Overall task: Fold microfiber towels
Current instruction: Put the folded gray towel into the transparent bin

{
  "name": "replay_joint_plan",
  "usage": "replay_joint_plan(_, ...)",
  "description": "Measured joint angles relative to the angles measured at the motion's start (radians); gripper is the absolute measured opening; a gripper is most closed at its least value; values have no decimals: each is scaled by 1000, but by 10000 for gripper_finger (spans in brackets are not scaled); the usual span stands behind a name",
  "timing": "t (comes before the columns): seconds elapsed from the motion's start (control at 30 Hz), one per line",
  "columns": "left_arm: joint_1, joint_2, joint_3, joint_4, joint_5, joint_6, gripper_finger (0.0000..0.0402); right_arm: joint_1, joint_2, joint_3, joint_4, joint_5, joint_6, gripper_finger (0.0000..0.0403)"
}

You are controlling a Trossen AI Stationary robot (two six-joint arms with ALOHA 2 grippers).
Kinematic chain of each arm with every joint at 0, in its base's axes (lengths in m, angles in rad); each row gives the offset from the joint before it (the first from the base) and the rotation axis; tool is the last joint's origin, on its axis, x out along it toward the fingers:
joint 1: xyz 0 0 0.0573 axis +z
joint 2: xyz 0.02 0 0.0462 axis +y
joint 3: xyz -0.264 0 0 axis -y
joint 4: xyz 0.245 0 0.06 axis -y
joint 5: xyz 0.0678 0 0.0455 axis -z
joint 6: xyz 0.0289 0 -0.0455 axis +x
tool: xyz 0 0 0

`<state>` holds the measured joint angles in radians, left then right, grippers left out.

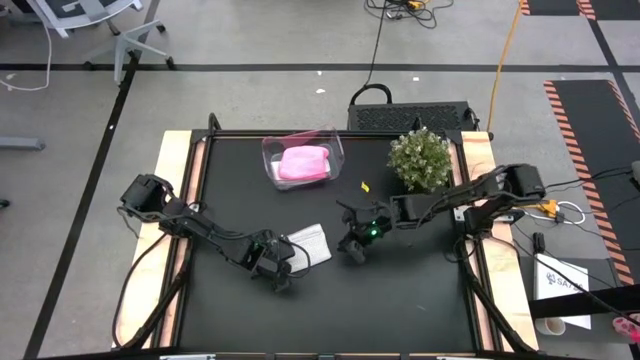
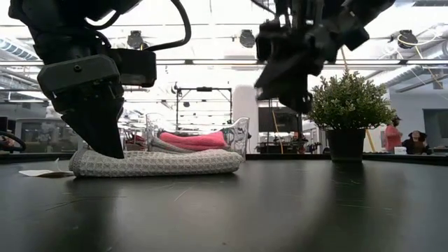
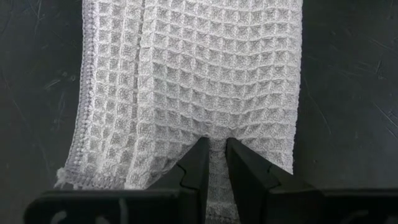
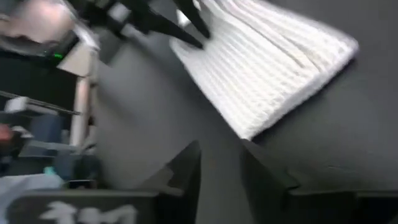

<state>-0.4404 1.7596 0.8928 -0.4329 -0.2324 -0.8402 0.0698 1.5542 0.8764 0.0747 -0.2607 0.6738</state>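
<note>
A white waffle-weave towel [image 1: 311, 245] lies folded flat on the black table, also in the low view [image 2: 161, 162]. My left gripper [image 3: 214, 146] is shut on its end toward the table's left; it also shows in the high view [image 1: 277, 264]. My right gripper [image 1: 354, 247] hangs open and empty above the table just right of the towel, its fingers [image 4: 186, 165] apart. A pink towel [image 1: 303, 163] lies in the clear bin [image 1: 270, 150] at the far side, with a pale one [image 2: 168, 146] beneath it. My left gripper pinches the towel's near-left end [image 3: 216, 134] between its two fingers, and the cloth puckers up between them. The fingers [image 2: 105, 136] come from above, pointing down. The towel lies flat on the table [image 2: 210, 210]. I cannot tell how many layers are held.
A potted plant [image 1: 420, 160] stands at the far right of the table. A small yellow scrap [image 1: 364, 186] lies between bin and plant. The near half of the table [image 1: 400, 300] is bare black surface. People show in the room behind [image 2: 393, 133].
</note>
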Motion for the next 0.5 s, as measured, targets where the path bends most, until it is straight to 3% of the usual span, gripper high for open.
replay_joint_plan(0.17, 0, 0, 0, 11, -3, 0, 62, 24, 114, 0, 71, 81, 42, 149)
replay_joint_plan(0.33, 0, 0, -1, 13, -6, 0, 62, 24, 280, 0, 274, 70, 147, 186)
replay_joint_plan(0.5, 0, 0, -1, 16, -8, -1, 62, 20, 395, 5, 465, 24, 236, 196)
